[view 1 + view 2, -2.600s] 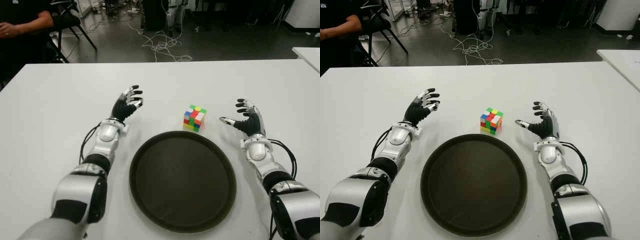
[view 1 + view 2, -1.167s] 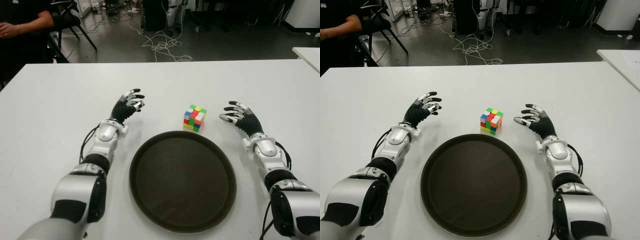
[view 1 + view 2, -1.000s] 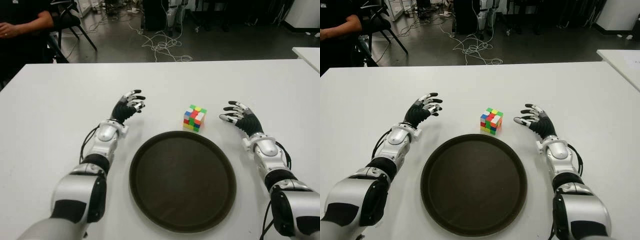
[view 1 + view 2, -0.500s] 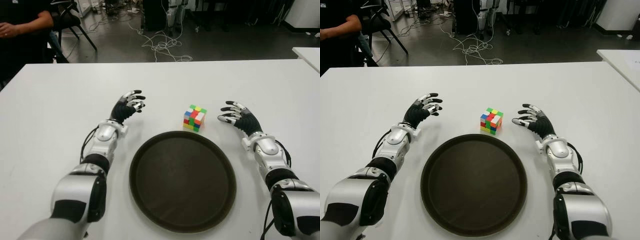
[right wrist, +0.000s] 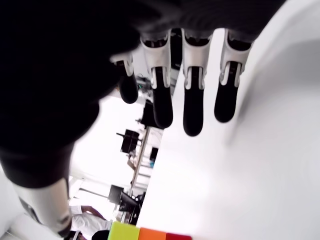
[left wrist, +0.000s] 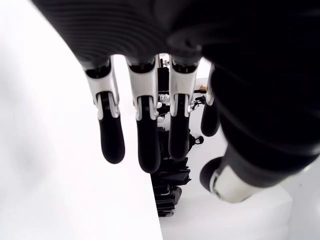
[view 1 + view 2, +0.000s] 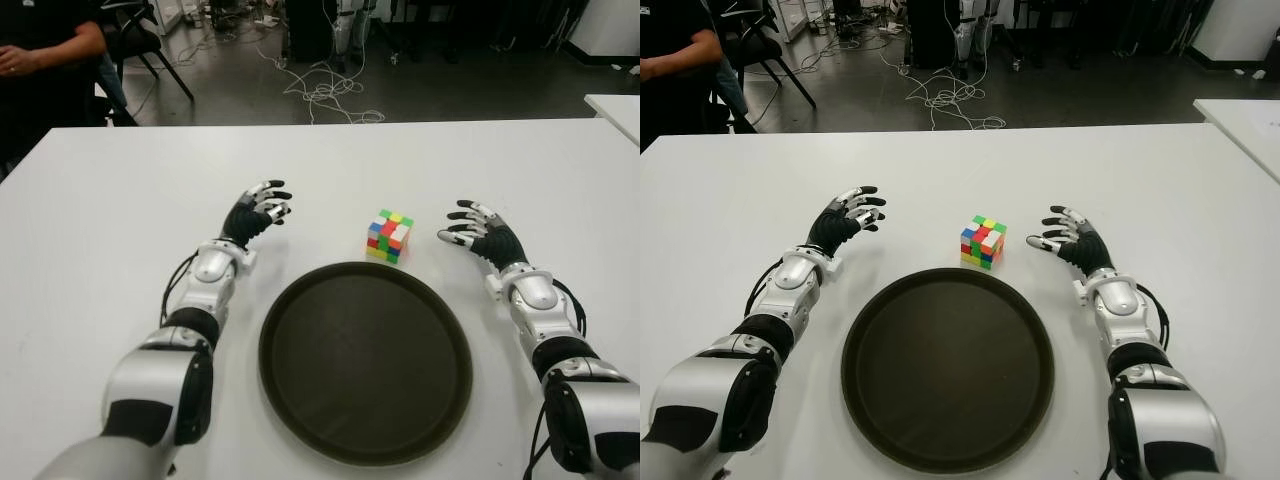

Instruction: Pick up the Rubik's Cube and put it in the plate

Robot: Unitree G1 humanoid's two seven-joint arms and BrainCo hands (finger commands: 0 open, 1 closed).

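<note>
The Rubik's Cube [image 7: 389, 236] stands on the white table [image 7: 110, 210] just beyond the far rim of the round dark plate [image 7: 365, 360]. My right hand [image 7: 478, 232] hovers a short way to the cube's right, fingers spread and holding nothing; its wrist view shows the extended fingers [image 5: 192, 100] and a strip of the cube's coloured top [image 5: 150, 232]. Left of the cube my left hand [image 7: 256, 211] shows with relaxed fingers, empty; its fingers [image 6: 142, 130] hang loose in its own wrist view.
A person's arm [image 7: 45, 50] and a chair [image 7: 140, 40] show beyond the table's far left corner. Cables [image 7: 320, 85] lie on the floor behind. A second white table's corner [image 7: 615, 110] is at the far right.
Over the sequence my right hand turned inward and shifted slightly toward the cube. In the last second only my right hand moves a little. Cube and plate are where they were.
</note>
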